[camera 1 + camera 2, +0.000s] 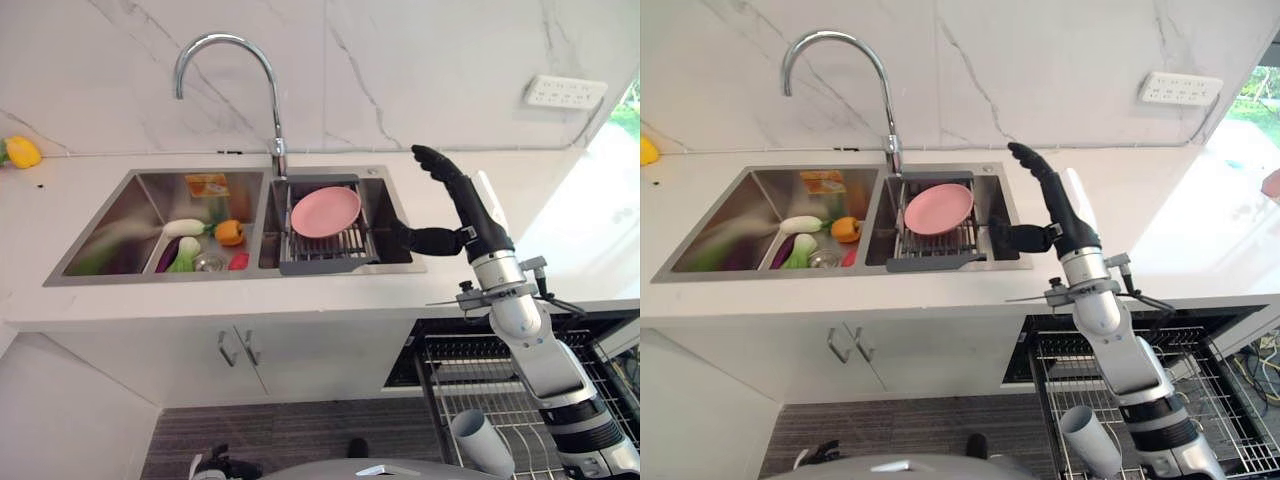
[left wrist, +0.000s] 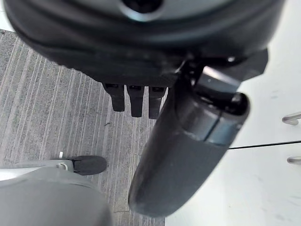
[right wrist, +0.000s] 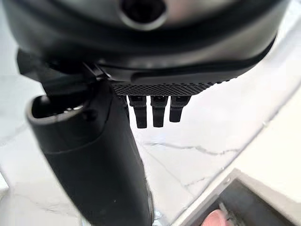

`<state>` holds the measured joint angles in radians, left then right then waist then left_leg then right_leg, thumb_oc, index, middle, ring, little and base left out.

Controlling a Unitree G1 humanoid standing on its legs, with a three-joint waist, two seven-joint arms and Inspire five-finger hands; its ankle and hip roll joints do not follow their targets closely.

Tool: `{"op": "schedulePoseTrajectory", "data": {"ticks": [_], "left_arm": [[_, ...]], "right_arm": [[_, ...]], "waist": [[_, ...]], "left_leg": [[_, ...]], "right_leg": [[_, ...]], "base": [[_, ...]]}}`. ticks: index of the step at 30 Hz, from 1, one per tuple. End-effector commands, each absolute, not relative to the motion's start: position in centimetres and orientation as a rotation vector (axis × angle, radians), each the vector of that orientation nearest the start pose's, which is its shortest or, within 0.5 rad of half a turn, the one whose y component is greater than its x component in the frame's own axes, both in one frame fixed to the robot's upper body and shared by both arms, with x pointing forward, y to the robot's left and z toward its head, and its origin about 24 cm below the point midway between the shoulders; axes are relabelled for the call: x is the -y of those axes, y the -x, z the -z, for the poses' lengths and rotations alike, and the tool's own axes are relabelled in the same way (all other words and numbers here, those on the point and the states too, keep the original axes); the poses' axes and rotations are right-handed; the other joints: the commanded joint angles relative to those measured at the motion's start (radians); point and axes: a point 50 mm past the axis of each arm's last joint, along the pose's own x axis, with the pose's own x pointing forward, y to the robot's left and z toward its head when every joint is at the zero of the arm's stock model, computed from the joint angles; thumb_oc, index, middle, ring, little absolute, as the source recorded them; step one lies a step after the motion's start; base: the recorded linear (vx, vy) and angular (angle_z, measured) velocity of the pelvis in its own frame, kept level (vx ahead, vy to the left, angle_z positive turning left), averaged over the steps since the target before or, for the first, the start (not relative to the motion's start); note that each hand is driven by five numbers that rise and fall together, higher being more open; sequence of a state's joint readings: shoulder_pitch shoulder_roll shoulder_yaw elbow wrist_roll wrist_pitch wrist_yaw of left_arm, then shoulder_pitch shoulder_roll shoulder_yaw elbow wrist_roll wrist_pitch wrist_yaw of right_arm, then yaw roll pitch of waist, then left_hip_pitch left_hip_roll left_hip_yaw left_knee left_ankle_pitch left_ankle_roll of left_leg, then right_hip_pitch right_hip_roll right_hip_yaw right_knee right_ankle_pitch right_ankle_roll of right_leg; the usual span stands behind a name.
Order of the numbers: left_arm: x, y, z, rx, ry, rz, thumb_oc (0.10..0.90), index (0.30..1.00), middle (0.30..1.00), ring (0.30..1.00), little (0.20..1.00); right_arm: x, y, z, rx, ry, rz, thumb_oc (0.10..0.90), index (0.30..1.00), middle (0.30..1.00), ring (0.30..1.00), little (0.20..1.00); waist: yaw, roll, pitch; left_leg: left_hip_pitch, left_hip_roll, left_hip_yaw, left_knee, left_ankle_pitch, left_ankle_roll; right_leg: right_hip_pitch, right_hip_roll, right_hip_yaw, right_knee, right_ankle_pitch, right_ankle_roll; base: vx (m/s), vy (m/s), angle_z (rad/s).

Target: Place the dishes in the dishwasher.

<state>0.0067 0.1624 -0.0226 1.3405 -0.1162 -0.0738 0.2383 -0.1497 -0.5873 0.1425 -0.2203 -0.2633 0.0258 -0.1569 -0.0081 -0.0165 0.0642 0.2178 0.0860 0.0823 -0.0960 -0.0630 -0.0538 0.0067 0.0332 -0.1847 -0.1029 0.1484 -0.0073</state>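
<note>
Right hand [image 1: 470,215] open, holding nothing, near the sink's [image 1: 395,268] right rim; pink plate [image 1: 325,211] leans on the drying rack [image 1: 325,252] in the right basin; should pinch the plate's near edge, lift clear before swinging to the dishwasher rack [image 1: 480,375].

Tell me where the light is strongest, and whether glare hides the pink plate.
Left eye view: daylight from the right washes out the countertop beyond the right hand; the pink plate in the sink rack is evenly lit, with no glare on it. Left wrist view: the left hand shows dark over the grey floor, without glare.
</note>
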Motion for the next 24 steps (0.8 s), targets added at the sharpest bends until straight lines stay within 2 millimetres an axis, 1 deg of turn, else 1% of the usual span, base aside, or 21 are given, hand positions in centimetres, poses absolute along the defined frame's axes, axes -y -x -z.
{"op": "schedulePoseTrajectory", "data": {"ticks": [1, 2, 5, 6, 7, 9, 13, 14, 15, 16, 17, 19, 21, 22, 23, 24], "left_arm": [[-23.5, -7.5, 16.5, -1.257, -0.284, -0.347, 0.8, 0.9, 0.9, 0.9, 0.9], [-23.5, -7.5, 16.5, -1.257, -0.283, -0.347, 0.8, 0.9, 0.9, 0.9, 0.9], [-23.5, -8.0, 16.4, -1.241, -0.294, -0.327, 0.8, 0.9, 0.9, 0.9, 0.9], [-23.5, -8.2, 16.4, -1.235, -0.307, -0.316, 0.8, 0.9, 0.9, 0.9, 0.9], [-23.5, -8.3, 16.4, -1.234, -0.306, -0.316, 0.8, 0.9, 0.9, 0.9, 0.9], [-23.6, -8.4, 16.3, -1.228, -0.303, -0.327, 0.8, 0.9, 0.9, 0.9, 0.9], [-23.6, -8.4, 16.3, -1.229, -0.304, -0.329, 0.8, 0.9, 0.9, 0.9, 0.9], [-23.5, -8.3, 16.3, -1.232, -0.312, -0.325, 0.8, 0.9, 0.9, 0.9, 0.9], [-23.5, -8.0, 16.4, -1.236, -0.315, -0.327, 0.8, 0.9, 0.9, 0.9, 0.9], [-23.5, -8.1, 16.4, -1.236, -0.314, -0.328, 0.8, 0.9, 0.9, 0.9, 0.9], [-23.5, -7.9, 16.4, -1.239, -0.315, -0.327, 0.8, 0.9, 0.9, 0.9, 0.9], [-23.5, -7.7, 16.4, -1.243, -0.317, -0.328, 0.8, 0.9, 0.9, 0.9, 0.9], [-23.5, -7.6, 16.4, -1.242, -0.314, -0.338, 0.8, 0.9, 0.9, 0.9, 0.9], [-23.5, -7.6, 16.4, -1.24, -0.311, -0.345, 0.8, 0.9, 0.9, 0.9, 0.9], [-23.6, -7.7, 16.4, -1.238, -0.31, -0.35, 0.8, 0.9, 0.9, 0.9, 0.9], [-23.6, -7.7, 16.4, -1.236, -0.31, -0.356, 0.8, 0.9, 0.9, 0.9, 0.9]], "right_arm": [[18.0, -27.7, -19.0, 0.628, 1.033, 0.074, 0.8, 0.9, 0.9, 0.9, 0.9], [18.0, -27.7, -19.0, 0.629, 1.033, 0.074, 0.8, 0.9, 0.9, 0.9, 0.9], [17.8, -28.5, -18.7, 0.617, 1.16, 0.032, 0.8, 0.9, 0.9, 0.9, 0.9], [17.7, -29.2, -18.5, 0.595, 1.221, 0.011, 0.8, 0.9, 0.9, 0.9, 0.9], [17.7, -29.2, -18.5, 0.597, 1.221, 0.011, 0.8, 0.9, 0.9, 0.9, 0.9], [17.8, -30.1, -18.1, 0.577, 1.28, -0.005, 0.8, 0.9, 0.9, 0.9, 0.9], [17.7, -30.7, -17.9, 0.57, 1.303, -0.02, 0.8, 0.9, 0.9, 0.9, 0.9], [17.9, -31.3, -17.4, 0.547, 1.331, -0.023, 0.8, 0.9, 0.9, 0.9, 0.9], [17.9, -31.9, -17.5, 0.548, 1.374, -0.025, 0.8, 0.9, 0.9, 0.9, 0.9], [17.9, -31.9, -17.5, 0.549, 1.375, -0.025, 0.8, 0.9, 0.9, 0.9, 0.9], [17.8, -32.2, -17.6, 0.554, 1.392, -0.024, 0.8, 0.9, 0.9, 0.9, 0.9], [17.8, -32.9, -17.2, 0.549, 1.421, -0.028, 0.8, 0.9, 0.9, 0.9, 0.9], [17.6, -33.5, -17.2, 0.549, 1.444, -0.024, 0.8, 0.9, 0.9, 0.9, 0.9], [17.3, -33.7, -17.6, 0.564, 1.452, -0.016, 0.8, 0.9, 0.9, 0.9, 0.9], [17.4, -33.9, -17.4, 0.554, 1.448, -0.003, 0.8, 0.9, 0.9, 0.9, 0.9], [17.4, -34.3, -17.3, 0.543, 1.448, 0.006, 0.8, 0.9, 0.9, 0.9, 0.9]], "waist": [[0.013, -0.058, -0.034], [0.013, -0.058, -0.034], [0.024, -0.062, -0.035], [0.033, -0.064, -0.035], [0.032, -0.063, -0.035], [0.044, -0.067, -0.035], [0.05, -0.068, -0.034], [0.06, -0.07, -0.034], [0.068, -0.072, -0.033], [0.067, -0.072, -0.033], [0.073, -0.073, -0.033], [0.083, -0.073, -0.032], [0.092, -0.074, -0.031], [0.096, -0.074, -0.031], [0.1, -0.074, -0.03], [0.111, -0.074, -0.029]], "left_leg": [[-0.042, 0.016, -0.029, 0.009, 0.047, -0.06], [-0.041, 0.016, -0.029, 0.009, 0.047, -0.06], [-0.04, 0.017, -0.035, 0.009, 0.047, -0.061], [-0.04, 0.016, -0.04, 0.009, 0.048, -0.06], [-0.04, 0.016, -0.04, 0.009, 0.048, -0.06], [-0.042, 0.016, -0.047, 0.009, 0.049, -0.06], [-0.045, 0.016, -0.055, 0.009, 0.051, -0.061], [-0.046, 0.016, -0.062, 0.009, 0.053, -0.062], [-0.049, 0.015, -0.068, 0.009, 0.055, -0.063], [-0.049, 0.015, -0.069, 0.009, 0.055, -0.063], [-0.049, 0.015, -0.072, 0.009, 0.056, -0.063], [-0.052, 0.015, -0.08, 0.009, 0.058, -0.064], [-0.055, 0.016, -0.088, 0.009, 0.061, -0.066], [-0.058, 0.015, -0.091, 0.009, 0.063, -0.068], [-0.061, 0.015, -0.096, 0.009, 0.065, -0.069], [-0.066, 0.014, -0.106, 0.009, 0.068, -0.07]], "right_leg": [[0.138, -0.151, 0.014, 0.016, -0.125, 0.145], [0.138, -0.151, 0.013, 0.016, -0.125, 0.145], [0.145, -0.15, 0.008, 0.016, -0.13, 0.143], [0.148, -0.149, 0.002, 0.016, -0.133, 0.142], [0.148, -0.149, 0.002, 0.016, -0.134, 0.142], [0.152, -0.148, -0.006, 0.016, -0.137, 0.141], [0.155, -0.147, -0.013, 0.016, -0.14, 0.139], [0.159, -0.146, -0.021, 0.016, -0.142, 0.139], [0.163, -0.145, -0.027, 0.016, -0.144, 0.138], [0.163, -0.145, -0.027, 0.016, -0.144, 0.138], [0.165, -0.145, -0.031, 0.016, -0.146, 0.138], [0.168, -0.145, -0.042, 0.016, -0.148, 0.135], [0.17, -0.146, -0.049, 0.016, -0.15, 0.135], [0.172, -0.145, -0.054, 0.016, -0.151, 0.134], [0.172, -0.146, -0.061, 0.016, -0.152, 0.135], [0.174, -0.146, -0.072, 0.016, -0.152, 0.133]], "base": [[0.0, 0.0, 0.0], [0.0, 0.0, 0.0], [0.0, 0.004, 0.02], [-0.01, 0.01, 0.14], [-0.01, 0.009, 0.21], [-0.02, 0.01, 0.13], [0.0, 0.001, 0.02], [-0.01, 0.002, 0.08], [-0.01, 0.002, 0.04], [-0.01, 0.001, 0.07], [-0.01, 0.002, 0.09], [-0.01, 0.002, 0.12], [-0.01, -0.004, 0.09], [-0.02, -0.004, 0.1], [-0.03, -0.002, 0.13], [-0.02, -0.003, 0.17]]}}
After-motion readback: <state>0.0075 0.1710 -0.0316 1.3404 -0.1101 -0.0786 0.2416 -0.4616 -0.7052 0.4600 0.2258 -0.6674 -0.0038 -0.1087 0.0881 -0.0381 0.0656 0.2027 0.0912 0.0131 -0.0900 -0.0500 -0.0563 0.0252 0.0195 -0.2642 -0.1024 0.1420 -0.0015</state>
